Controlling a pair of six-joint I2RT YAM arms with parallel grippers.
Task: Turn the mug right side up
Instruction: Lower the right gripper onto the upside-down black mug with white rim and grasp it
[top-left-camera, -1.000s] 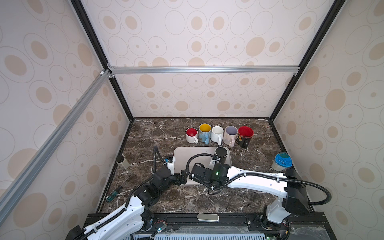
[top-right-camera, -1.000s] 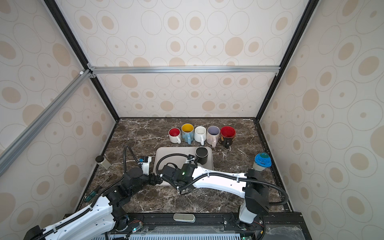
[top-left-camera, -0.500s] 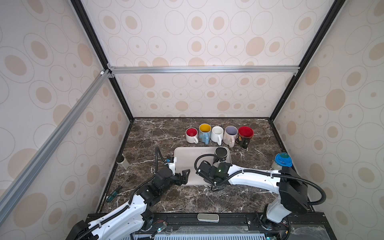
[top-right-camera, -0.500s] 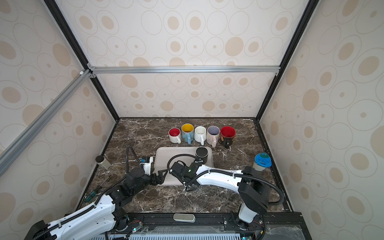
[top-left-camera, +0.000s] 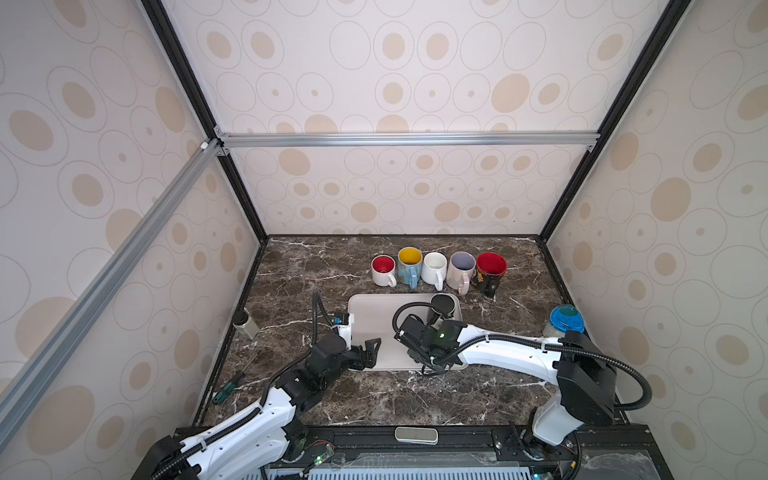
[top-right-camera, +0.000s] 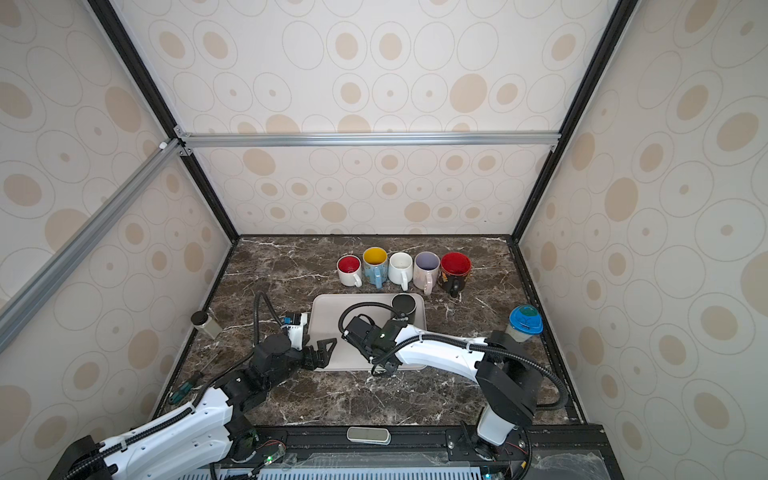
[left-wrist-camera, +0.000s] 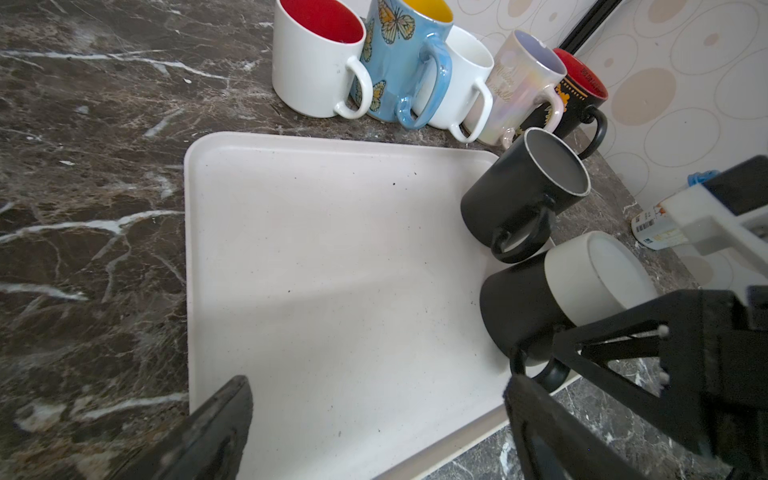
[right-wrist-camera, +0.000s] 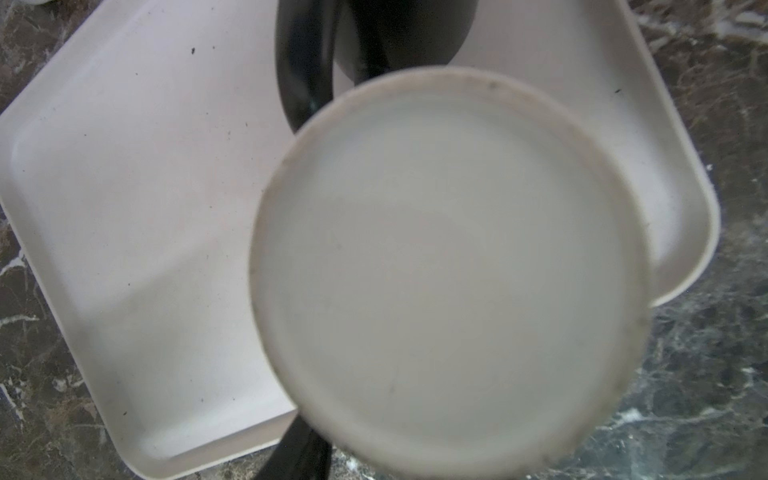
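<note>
Mug of black ceramic with a pale grey base (left-wrist-camera: 561, 291) sits upside down at the near right corner of the beige plastic tray (left-wrist-camera: 332, 270), under the right gripper (top-left-camera: 430, 365) — whether clamped, I cannot tell — left gripper (left-wrist-camera: 374, 386) gaping wide at the tray's near left edge, upright black mug (left-wrist-camera: 519, 195) just beyond.

- so the tray (top-left-camera: 374, 328) sits around the middle of the counter (top-left-camera: 299, 270)
- five mugs (top-left-camera: 438, 270) lined up side by side right behind it, handles pointing to the front
- upright mug (top-left-camera: 441, 305) on the tray's back right corner
- overturned mug (left-wrist-camera: 573, 291) just in front of that one, tilted, at the tray's front right edge
- lidded cup (top-left-camera: 564, 322) off to the right, by the wall
- small jar (top-left-camera: 246, 326) at the left edge, with the screwdriver (top-left-camera: 227, 386) further toward the front
</note>
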